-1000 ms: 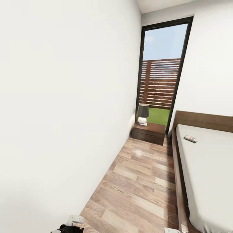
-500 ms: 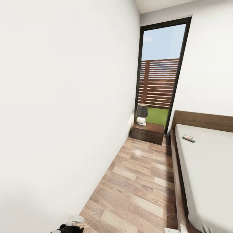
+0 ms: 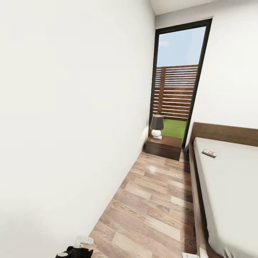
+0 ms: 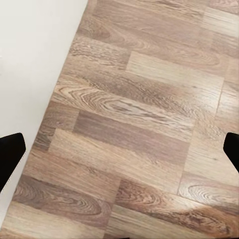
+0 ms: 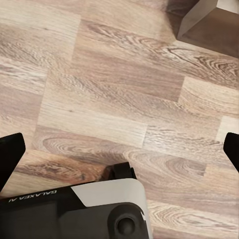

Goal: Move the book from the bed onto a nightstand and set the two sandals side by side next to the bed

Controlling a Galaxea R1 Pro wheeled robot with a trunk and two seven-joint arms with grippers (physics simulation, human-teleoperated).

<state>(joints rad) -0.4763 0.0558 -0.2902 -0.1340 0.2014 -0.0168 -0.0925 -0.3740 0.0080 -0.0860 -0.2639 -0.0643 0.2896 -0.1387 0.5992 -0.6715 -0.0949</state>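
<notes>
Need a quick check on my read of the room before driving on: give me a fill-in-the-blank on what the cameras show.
1. The book lies on the ____.
2. The lamp stands on the ____.
3. Behind the nightstand is a tall ____.
4. In the left wrist view, the left end effector is ____, floor between its fingertips.

Missing words: bed; nightstand; window; open

White "GALAXEA AI" lettering, seen upside down, on the black robot body [image 5: 55,211] beneath the right jaws; nothing else legible.
</notes>
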